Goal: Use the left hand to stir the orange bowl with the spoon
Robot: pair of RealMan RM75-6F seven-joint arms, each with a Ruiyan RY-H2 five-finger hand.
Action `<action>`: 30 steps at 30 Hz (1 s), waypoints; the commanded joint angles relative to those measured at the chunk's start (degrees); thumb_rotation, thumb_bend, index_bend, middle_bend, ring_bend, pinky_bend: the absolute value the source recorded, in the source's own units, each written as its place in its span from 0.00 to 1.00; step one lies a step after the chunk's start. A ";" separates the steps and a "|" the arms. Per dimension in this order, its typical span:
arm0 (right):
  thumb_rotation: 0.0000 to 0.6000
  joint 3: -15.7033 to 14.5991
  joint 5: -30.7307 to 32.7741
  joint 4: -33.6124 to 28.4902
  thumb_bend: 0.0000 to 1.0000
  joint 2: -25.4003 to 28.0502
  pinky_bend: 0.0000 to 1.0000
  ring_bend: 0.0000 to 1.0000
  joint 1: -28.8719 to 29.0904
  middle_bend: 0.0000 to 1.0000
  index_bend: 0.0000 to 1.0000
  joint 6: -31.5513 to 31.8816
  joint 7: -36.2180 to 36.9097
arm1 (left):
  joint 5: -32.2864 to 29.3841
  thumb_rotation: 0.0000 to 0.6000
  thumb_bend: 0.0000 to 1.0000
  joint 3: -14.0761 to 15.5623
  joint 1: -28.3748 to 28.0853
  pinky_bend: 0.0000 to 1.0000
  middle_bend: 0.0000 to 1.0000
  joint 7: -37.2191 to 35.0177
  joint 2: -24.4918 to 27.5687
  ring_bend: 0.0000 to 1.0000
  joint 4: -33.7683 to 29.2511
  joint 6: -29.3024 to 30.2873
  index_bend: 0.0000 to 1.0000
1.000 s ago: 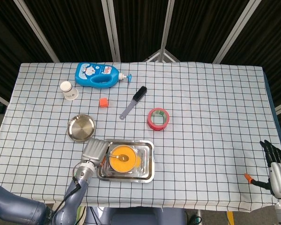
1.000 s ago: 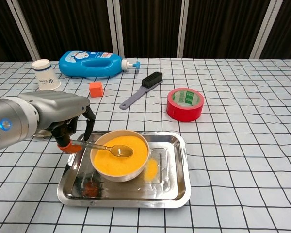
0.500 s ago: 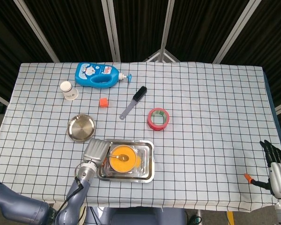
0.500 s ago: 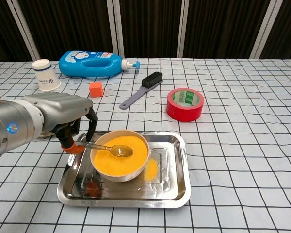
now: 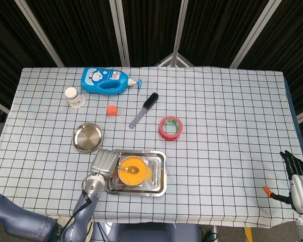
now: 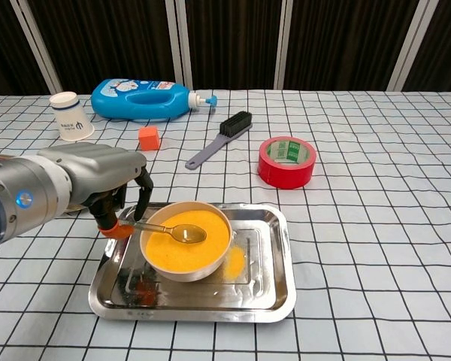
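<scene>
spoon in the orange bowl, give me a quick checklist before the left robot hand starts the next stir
1. Left robot hand holds the spoon by the handle end: ok.
2. Spoon head rests inside the orange bowl: ok, it lies on the orange contents.
3. Bowl sits inside the steel tray: ok, toward the tray's left side.
4. Tray is clean: not ok, orange residue lies on its floor beside the bowl.
5. Red tape roll and brush are apart from the tray: ok.
6. Right robot hand is out of the way at the table's far right edge: ok; whether it holds anything, cannot tell.
</scene>
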 commanded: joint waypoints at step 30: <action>1.00 0.00 0.13 -0.09 0.20 0.06 0.00 0.00 -0.04 0.00 0.00 -0.04 0.08 | 2.23 1.00 0.59 1.11 -0.29 1.00 1.00 -0.65 0.25 1.00 0.00 0.77 0.61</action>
